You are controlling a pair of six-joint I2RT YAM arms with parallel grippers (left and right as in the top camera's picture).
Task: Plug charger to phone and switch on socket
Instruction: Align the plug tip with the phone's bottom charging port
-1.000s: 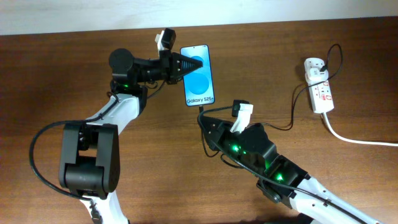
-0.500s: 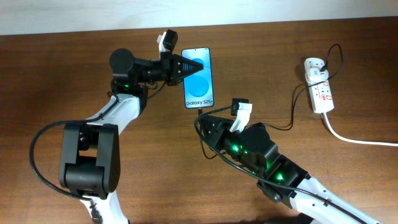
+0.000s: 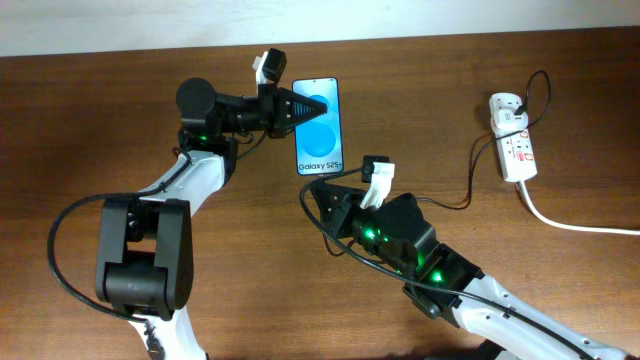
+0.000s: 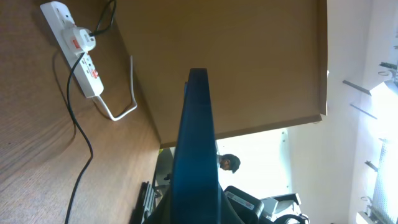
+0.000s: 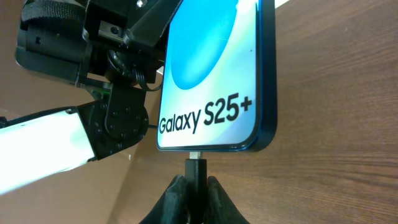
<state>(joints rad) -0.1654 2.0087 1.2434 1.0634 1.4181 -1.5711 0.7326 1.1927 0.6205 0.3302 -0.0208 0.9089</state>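
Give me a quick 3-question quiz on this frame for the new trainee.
1. True or false: the left end effector is clear of the phone.
2. The right end effector pinches: A) the charger B) the phone C) nothing.
3. Besides overhead, which view shows the socket?
Key: 1 false; 2 A; 3 left wrist.

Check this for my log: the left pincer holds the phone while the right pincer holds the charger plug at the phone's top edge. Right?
Wrong edge. The right wrist view shows the right pincer holding the charger plug at the phone's bottom edge, below the Galaxy S25+ text. The left pincer holds the phone.
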